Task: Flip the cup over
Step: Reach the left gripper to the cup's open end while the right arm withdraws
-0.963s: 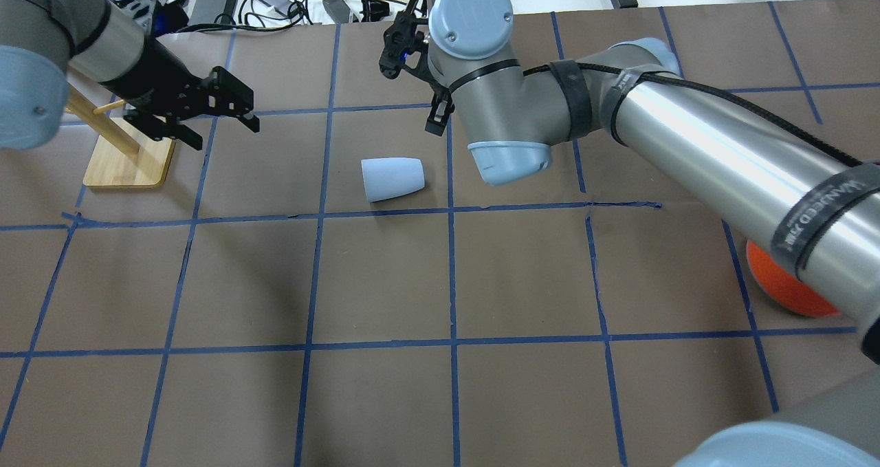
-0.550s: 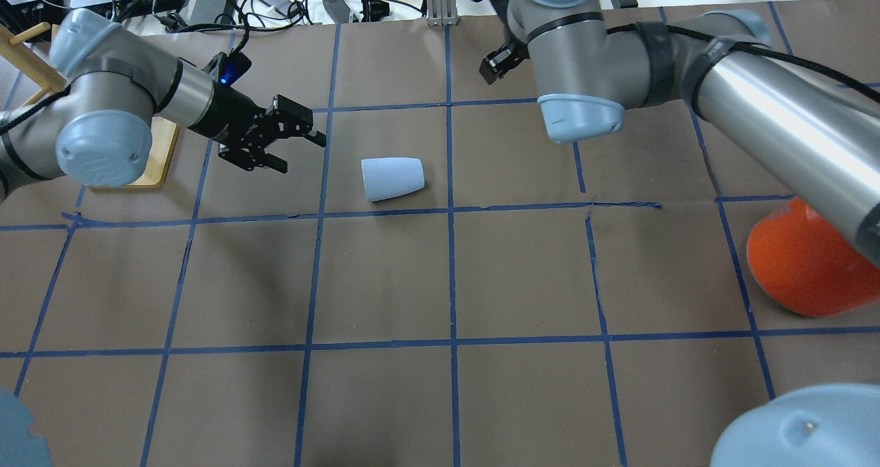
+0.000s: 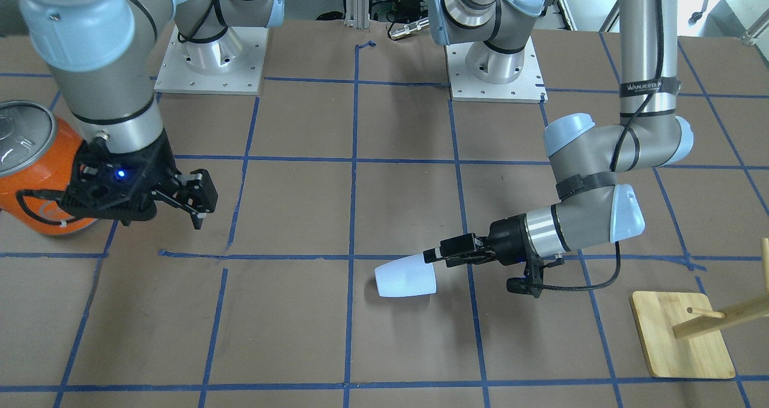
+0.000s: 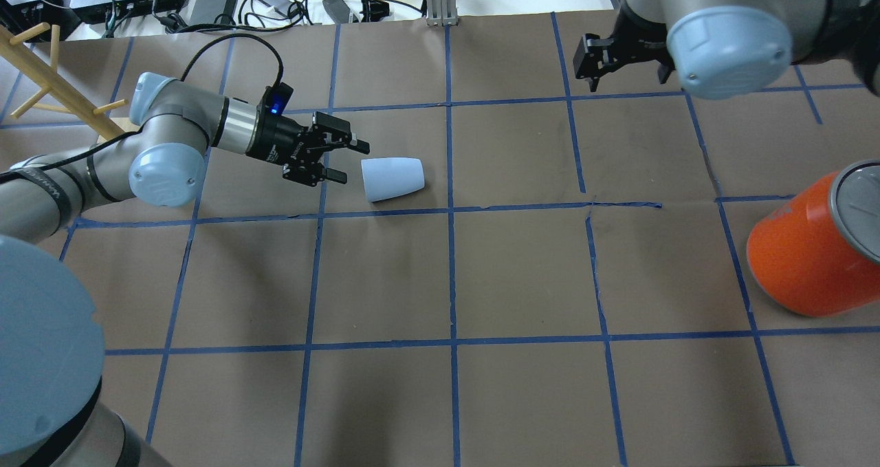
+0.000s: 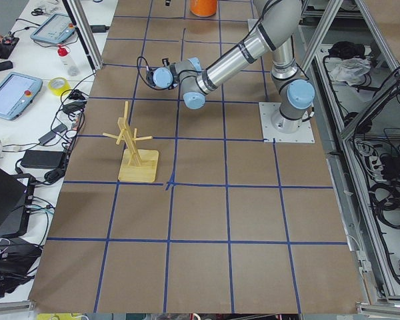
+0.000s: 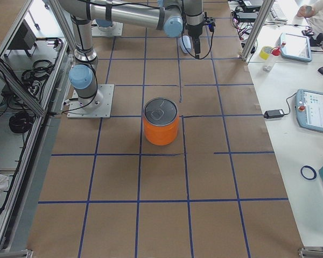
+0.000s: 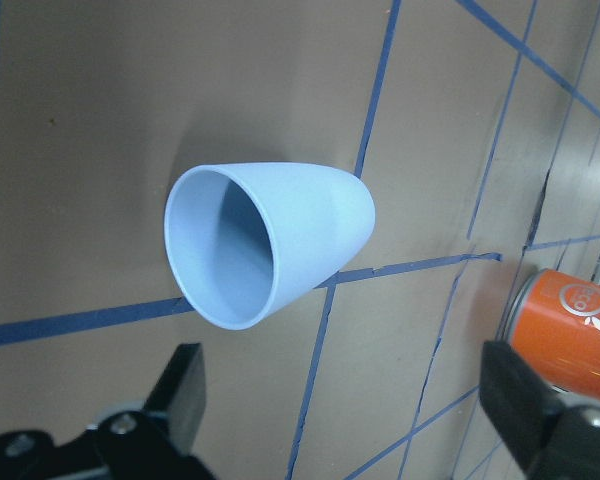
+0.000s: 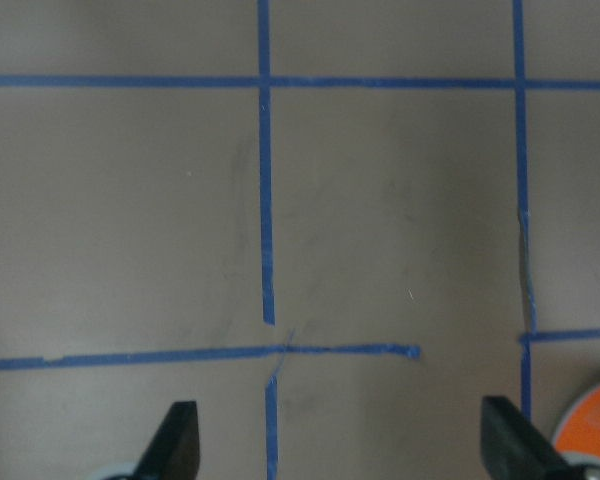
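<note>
We start at the left gripper [image 4: 352, 159]: jaws spread wide, nothing between them, the dark fingers [image 7: 183, 385] held low and pointing along the table [image 4: 522, 281]. Straight ahead of the tips lies the cup [image 4: 392, 178], down on its side, on the far side of the table from the robot, near its middle line.

Here's what we're watching. Its wide open mouth faces the gripper, and its narrow closed base points away toward the robot's right. So the long axis runs very nearly along the line of approach, only slightly skewed.

From the wrist camera we look right into the hollow, and the rim sits off toward one finger, not centred in the gap. Overhead, one fingertip is just beside the rim; whether it touches, we cannot tell.

We judge the opening wide enough to take the mouth end, or one finger could slip inside and pinch the wall. Either way that offset wants correcting first, or a tip may nudge the cup and set it rolling.

Out wide, the right gripper [image 8: 340, 440] hangs well apart, likewise spread open and empty, with the orange can [image 4: 804, 261] at the edge of its wrist view. The left arm is plainly the nearer one, so this flip looks like its job.
</note>
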Controlling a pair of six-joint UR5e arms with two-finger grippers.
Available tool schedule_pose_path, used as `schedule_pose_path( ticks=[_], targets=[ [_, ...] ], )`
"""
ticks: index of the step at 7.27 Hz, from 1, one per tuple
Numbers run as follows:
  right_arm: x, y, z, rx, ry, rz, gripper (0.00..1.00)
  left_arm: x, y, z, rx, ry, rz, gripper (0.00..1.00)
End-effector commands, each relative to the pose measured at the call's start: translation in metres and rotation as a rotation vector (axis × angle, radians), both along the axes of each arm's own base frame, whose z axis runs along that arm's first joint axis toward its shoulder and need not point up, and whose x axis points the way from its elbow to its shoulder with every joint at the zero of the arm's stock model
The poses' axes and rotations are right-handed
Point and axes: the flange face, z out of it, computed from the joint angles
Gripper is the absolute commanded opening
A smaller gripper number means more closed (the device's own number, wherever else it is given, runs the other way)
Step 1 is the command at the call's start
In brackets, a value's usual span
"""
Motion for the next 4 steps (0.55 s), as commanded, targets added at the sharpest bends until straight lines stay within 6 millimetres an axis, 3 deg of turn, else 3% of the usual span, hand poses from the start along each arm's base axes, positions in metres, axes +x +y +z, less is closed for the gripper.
schedule_pose_path(
  ticks=[1,2,3,4],
  targets=[
    [-0.01,0.053,0.042,0.089,-0.003,-0.065,1.0,-0.014,-0.006,-0.014,-0.022,0.042,-0.006,0.51],
    [-0.007,0.052,0.035,0.11,-0.013,-0.074,1.0,-0.015,-0.006,-0.014,-0.023,0.052,-0.003,0.08],
    [-0.006,0.048,0.027,0.126,-0.013,-0.059,1.0,-0.015,-0.007,-0.013,-0.026,0.052,-0.003,0.0],
    [-0.005,0.045,0.023,0.136,-0.033,-0.062,1.0,-0.015,-0.008,-0.012,-0.037,0.049,-0.005,0.0]
  ],
)
